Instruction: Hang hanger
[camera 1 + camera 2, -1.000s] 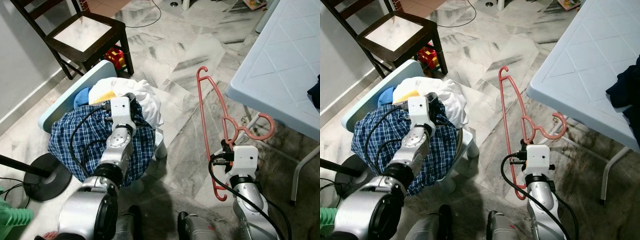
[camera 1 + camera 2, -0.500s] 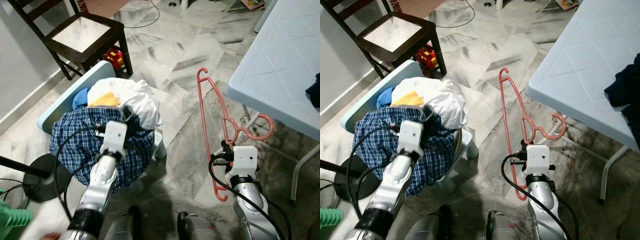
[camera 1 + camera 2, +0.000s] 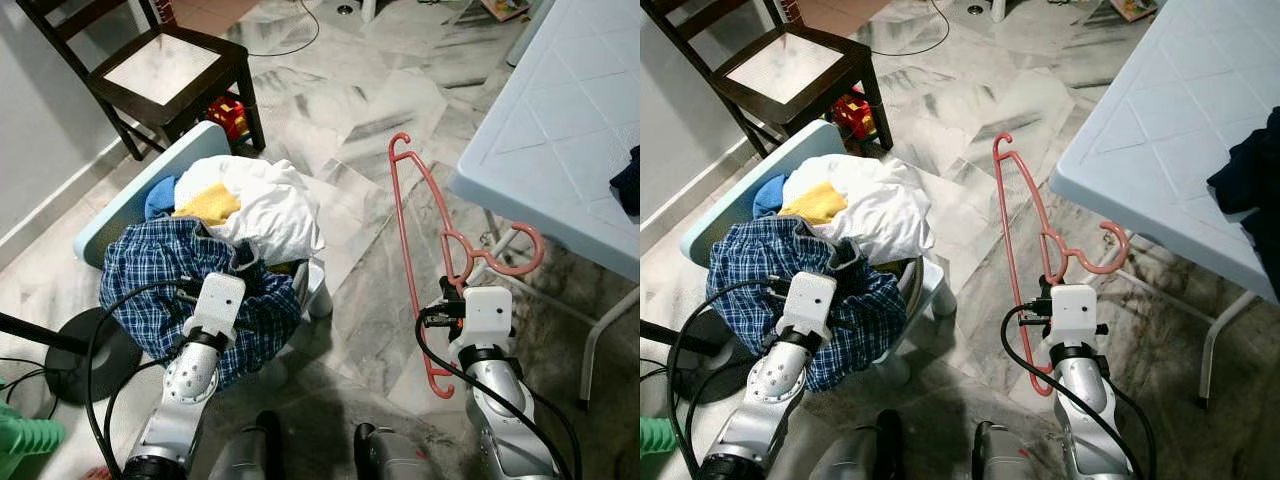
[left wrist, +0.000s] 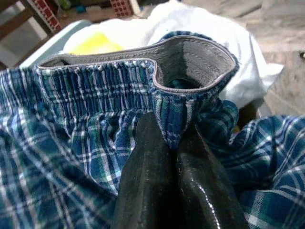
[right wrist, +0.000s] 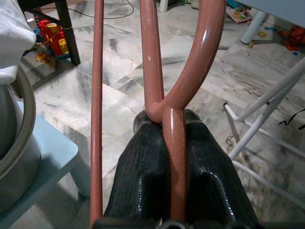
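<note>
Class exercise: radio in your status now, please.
Left gripper shut on checked shorts. Right gripper shut on pink hanger, sideways. Table close beside.

The right arm holds a pink plastic hanger point(image 3: 1025, 235) sideways above the marble floor point(image 3: 990, 100), beside the pale blue table point(image 3: 1170, 130). The left gripper point(image 3: 835, 268), fingers probably closed, sits at blue plaid shorts point(image 3: 750, 270) on a heaped laundry basket point(image 3: 915, 285).

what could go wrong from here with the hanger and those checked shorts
The left pincer pinches only the waistband edge of the blue checked shorts, so the cloth may slip free as it lifts. It may also drag the white garment off the pile. The pink plastic hanger, held in the right pincer, stands close to the pale blue table's edge and may snag it.
</note>
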`<state>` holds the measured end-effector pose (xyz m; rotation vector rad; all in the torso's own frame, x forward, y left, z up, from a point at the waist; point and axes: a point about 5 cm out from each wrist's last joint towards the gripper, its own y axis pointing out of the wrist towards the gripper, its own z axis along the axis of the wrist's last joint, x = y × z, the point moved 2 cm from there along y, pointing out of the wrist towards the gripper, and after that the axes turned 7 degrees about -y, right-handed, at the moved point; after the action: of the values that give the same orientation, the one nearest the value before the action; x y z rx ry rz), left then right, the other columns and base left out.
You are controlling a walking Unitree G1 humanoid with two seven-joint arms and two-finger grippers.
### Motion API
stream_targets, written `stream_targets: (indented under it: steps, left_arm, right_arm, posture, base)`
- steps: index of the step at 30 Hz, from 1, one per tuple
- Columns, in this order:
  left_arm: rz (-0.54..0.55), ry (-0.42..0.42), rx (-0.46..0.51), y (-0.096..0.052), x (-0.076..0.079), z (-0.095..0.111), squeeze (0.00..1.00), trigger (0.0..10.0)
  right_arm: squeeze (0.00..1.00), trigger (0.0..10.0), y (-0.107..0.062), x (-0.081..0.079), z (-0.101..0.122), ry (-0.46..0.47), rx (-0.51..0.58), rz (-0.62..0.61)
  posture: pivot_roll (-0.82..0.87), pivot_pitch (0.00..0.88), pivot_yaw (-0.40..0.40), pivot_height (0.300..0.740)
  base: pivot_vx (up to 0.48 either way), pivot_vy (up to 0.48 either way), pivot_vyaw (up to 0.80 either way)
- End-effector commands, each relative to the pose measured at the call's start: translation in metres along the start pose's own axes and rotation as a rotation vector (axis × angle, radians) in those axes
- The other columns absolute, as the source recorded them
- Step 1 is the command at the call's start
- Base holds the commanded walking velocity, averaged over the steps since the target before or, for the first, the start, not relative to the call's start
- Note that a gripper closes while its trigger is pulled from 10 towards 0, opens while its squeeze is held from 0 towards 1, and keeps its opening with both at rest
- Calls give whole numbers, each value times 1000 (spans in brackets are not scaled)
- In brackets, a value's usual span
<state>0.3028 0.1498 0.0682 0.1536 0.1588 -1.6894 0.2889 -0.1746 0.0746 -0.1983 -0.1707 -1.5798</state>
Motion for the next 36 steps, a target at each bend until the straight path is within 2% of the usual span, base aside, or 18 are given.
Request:
stream_targets:
  steps: [1, 3, 4, 5, 11, 12, 15, 20, 31, 32, 33, 36]
  left_arm:
    - [-3, 2, -32, -5, 1, -6, 0, 10000]
    - [-6, -6, -34, -4, 2, -6, 0, 10000]
    - [-6, -12, -33, -4, 2, -5, 569, 10000]
    - [-8, -10, -41, -3, 3, -6, 1000, 10000]
    - [11, 30, -58, -1, 1, -6, 1000, 10000]
    - [11, 25, -63, 0, 1, -3, 0, 10000]
    - [2, -1, -41, 4, 3, 12, 0, 10000]
    - [-23, -13, -26, 8, 8, 22, 0, 10000]
    - [-73, 32, 18, 9, 14, 39, 0, 10000]
    - [-69, 1, 16, 12, 14, 40, 0, 3216]
    - [-70, -10, 20, 13, 15, 41, 0, 0]
    - [-68, -16, 31, 13, 15, 43, 0, 0]
  right_arm:
    - [0, 10000, -5, 0, -6, -3, -16, 6]
    - [0, 10000, -6, 0, -6, -4, -17, 5]
    - [0, 10000, -6, 0, -6, -4, -16, 2]
    - [0, 10000, -6, 1, -7, -5, -17, -1]
    - [0, 10000, -7, 3, -7, -6, -17, -8]
    - [0, 10000, -7, 3, -7, -6, -17, -9]
    - [0, 10000, -8, 4, -7, -8, -17, -8]
    - [0, 10000, -7, 2, -7, -8, -16, -2]
    - [0, 10000, -7, 1, -7, -12, -14, 6]
    - [0, 10000, -7, 0, -7, -13, -14, 7]
    - [0, 10000, -7, 0, -7, -15, -14, 6]
    - [0, 10000, -7, 0, -6, -16, -13, 5]
  posture:
    - [-51, 265, 7, 740]
    - [-52, 264, 7, 740]
    - [-56, 264, 10, 740]
    - [-56, 264, 10, 740]
    - [-66, 265, 14, 740]
    - [-66, 265, 14, 740]
    - [-62, 267, 12, 740]
    - [-59, 266, 11, 740]
    - [-62, 264, 11, 740]
    - [-64, 264, 11, 740]
    - [-65, 265, 10, 740]
    - [-66, 265, 9, 740]
  base:
    - [0, 0, 0]
    - [0, 0, 0]
    - [0, 0, 0]
    - [0, 0, 0]
    - [0, 0, 0]
    - [0, 0, 0]
    - [0, 0, 0]
    - [0, 0, 0]
    - [0, 0, 0]
    - [0, 0, 0]
    - [0, 0, 0]
    - [0, 0, 0]
